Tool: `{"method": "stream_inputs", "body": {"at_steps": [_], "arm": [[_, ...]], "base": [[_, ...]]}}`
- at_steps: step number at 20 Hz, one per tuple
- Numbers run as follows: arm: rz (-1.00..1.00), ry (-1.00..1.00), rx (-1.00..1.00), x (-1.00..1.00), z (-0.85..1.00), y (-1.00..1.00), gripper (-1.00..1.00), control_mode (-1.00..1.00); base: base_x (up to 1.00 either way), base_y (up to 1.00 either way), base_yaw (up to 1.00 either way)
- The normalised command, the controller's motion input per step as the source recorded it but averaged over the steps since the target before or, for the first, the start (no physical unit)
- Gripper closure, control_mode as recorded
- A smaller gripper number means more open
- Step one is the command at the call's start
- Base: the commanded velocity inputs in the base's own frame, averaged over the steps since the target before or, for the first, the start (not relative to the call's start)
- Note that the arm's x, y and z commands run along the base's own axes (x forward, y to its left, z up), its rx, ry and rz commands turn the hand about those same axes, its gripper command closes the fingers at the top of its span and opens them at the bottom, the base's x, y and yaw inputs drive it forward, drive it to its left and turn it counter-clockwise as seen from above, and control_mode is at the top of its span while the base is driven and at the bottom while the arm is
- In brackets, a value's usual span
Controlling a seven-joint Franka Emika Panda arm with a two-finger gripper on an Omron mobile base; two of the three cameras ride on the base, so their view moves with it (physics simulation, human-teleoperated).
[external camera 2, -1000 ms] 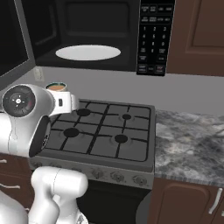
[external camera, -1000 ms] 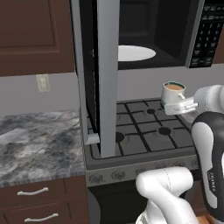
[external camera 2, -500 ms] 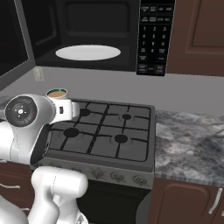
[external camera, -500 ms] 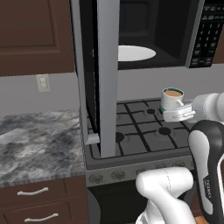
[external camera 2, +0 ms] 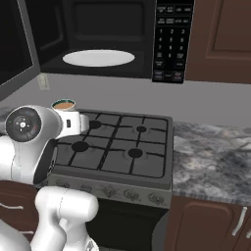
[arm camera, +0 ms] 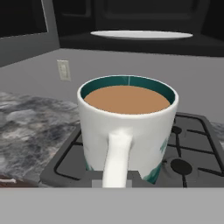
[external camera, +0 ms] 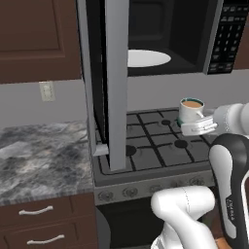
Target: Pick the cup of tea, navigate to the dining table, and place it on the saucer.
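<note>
Cup of tea (arm camera: 127, 131), glossy white cylinder, upright in clenched jaws above stove (external camera 2: 117, 149).

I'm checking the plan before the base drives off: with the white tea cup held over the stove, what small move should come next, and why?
Probably draw the arm back toward the base, keeping the white handled cup of tea level. The gripper is shut on it above the black gas stove, just below the open microwave, and the brown tea sits near the rim, so tilting could spill it.
</note>
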Motion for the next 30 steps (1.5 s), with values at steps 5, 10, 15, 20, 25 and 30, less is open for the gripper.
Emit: {"method": "stream_inputs", "body": {"at_steps": [5, 10, 15, 20, 25, 30], "arm": [[0.00, 0.00, 0.00, 0.00, 0.00, 0.00, 1.00, 1.00], [0.00, 0.00, 0.00, 0.00, 0.00, 0.00, 1.00, 1.00], [0.00, 0.00, 0.00, 0.00, 0.00, 0.00, 1.00, 1.00], [0.00, 0.00, 0.00, 0.00, 0.00, 0.00, 1.00, 1.00], [0.00, 0.00, 0.00, 0.00, 0.00, 0.00, 1.00, 1.00], [0.00, 0.00, 0.00, 0.00, 0.00, 0.00, 1.00, 1.00]], "base": [[-0.94, -0.53, -0.19], [-0.06, -0.52, 0.06], [0.02, -0.50, 0.81], [0.00, -0.44, 0.86], [0.00, -0.30, 0.83], [0.00, -0.19, 0.84]]}}
